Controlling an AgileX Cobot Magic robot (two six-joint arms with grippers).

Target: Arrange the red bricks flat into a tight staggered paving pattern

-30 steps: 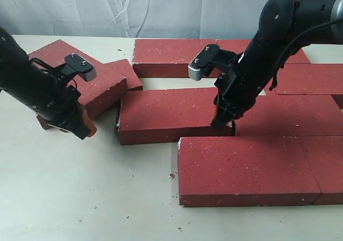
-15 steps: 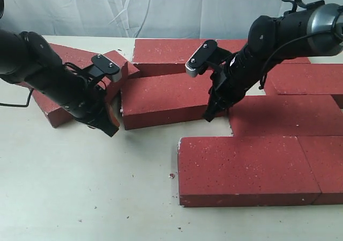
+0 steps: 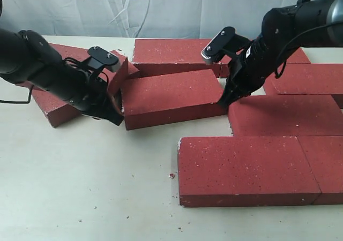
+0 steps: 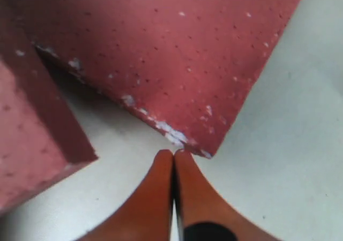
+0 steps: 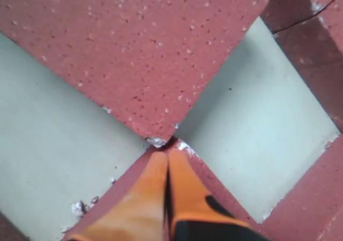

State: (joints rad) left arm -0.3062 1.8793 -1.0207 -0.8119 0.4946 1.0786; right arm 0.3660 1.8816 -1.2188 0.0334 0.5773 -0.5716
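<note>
Bricks (image 3: 246,168), dark red and rough with small white specks, are lying flat on the pale table (image 3: 80,193) in the exterior view, most of them packed together at the right. One loose brick (image 3: 171,97) is sitting slightly askew in the middle, with the left gripper (image 3: 117,118) standing at its left end and the right gripper (image 3: 225,103) at its right end.

In the left wrist view, the orange fingers (image 4: 161,198) are meeting tip to tip, holding nothing, just beside a chipped corner of the loose brick.

In the right wrist view, the fingers (image 5: 144,198) are likewise pressing together, empty, right at a brick corner.
</note>
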